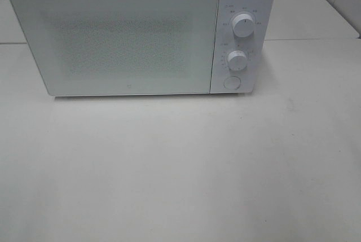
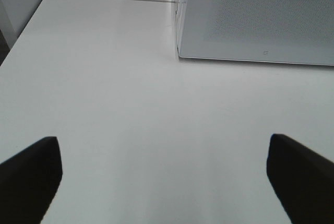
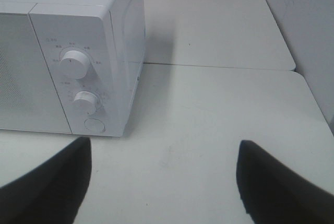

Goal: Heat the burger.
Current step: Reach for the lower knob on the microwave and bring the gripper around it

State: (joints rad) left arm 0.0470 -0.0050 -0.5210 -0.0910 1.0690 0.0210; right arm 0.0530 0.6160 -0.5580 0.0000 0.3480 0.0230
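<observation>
The burger is out of view in every frame. A white microwave (image 1: 141, 33) stands at the back of the white table, its door shut; it has two round knobs (image 1: 243, 26) and a round button (image 1: 231, 82) on its right panel. It also shows in the left wrist view (image 2: 255, 15) and the right wrist view (image 3: 78, 57). Neither arm shows in the exterior high view. My left gripper (image 2: 164, 182) is open and empty over bare table, in front of the microwave's left corner. My right gripper (image 3: 162, 182) is open and empty, to the right of the control panel.
The white table (image 1: 180, 168) spreads in front of the microwave. A second table section (image 3: 209, 20) joins behind with a seam. A wall (image 3: 308, 25) stands to the right.
</observation>
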